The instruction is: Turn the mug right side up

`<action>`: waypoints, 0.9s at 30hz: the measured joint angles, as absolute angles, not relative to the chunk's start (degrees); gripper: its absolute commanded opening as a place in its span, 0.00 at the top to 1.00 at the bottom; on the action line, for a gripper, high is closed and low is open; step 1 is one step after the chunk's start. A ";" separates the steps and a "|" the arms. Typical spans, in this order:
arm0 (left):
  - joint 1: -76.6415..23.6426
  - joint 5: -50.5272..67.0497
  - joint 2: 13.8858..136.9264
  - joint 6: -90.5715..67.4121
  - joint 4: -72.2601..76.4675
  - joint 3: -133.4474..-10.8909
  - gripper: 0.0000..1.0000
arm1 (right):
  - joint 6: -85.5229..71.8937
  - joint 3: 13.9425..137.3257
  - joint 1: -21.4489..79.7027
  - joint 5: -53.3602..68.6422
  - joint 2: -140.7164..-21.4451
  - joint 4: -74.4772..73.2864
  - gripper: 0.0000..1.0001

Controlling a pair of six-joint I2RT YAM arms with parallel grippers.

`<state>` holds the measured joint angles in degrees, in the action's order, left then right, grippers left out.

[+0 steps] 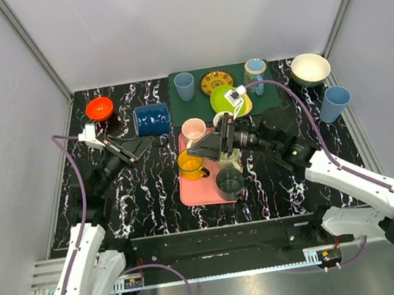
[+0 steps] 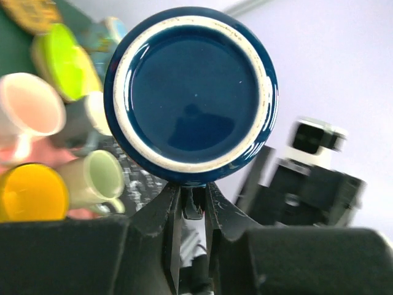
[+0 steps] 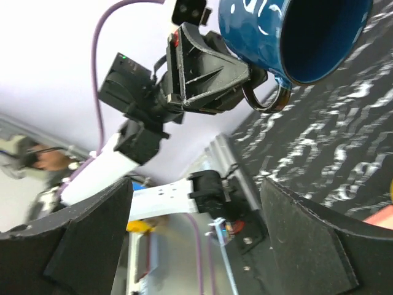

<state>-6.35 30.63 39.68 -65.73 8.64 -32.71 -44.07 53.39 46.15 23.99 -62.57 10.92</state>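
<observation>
The dark blue mug (image 1: pixel 153 119) lies on its side, lifted off the black marbled table (image 1: pixel 144 192) left of centre. My left gripper (image 1: pixel 146 142) is shut on its handle from below. In the left wrist view the mug's round glazed base (image 2: pixel 190 98) faces the camera, and the fingers (image 2: pixel 169 215) close just under it. The right wrist view looks into the mug's open mouth (image 3: pixel 319 31), with the handle (image 3: pixel 267 101) caught in the left gripper (image 3: pixel 209 74). My right gripper (image 1: pixel 196 150) stands open over the pink tray, apart from the mug, with nothing between its fingers (image 3: pixel 92 246).
The pink tray (image 1: pixel 196 192) carries a pink cup (image 1: pixel 193 129), a yellow cup (image 1: pixel 190 165), a pale green mug (image 1: pixel 230 160) and a dark grey cup (image 1: pixel 230 182). Behind it is a green mat (image 1: pixel 198 106) with cups and plates. A red bowl (image 1: pixel 100 108) sits back left, a cream bowl (image 1: pixel 310 69) and a light blue cup (image 1: pixel 334 103) back right.
</observation>
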 measured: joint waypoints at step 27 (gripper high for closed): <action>-19.59 32.75 34.59 -73.34 25.41 -32.27 1.00 | -60.29 63.18 45.06 44.25 -79.66 27.14 0.40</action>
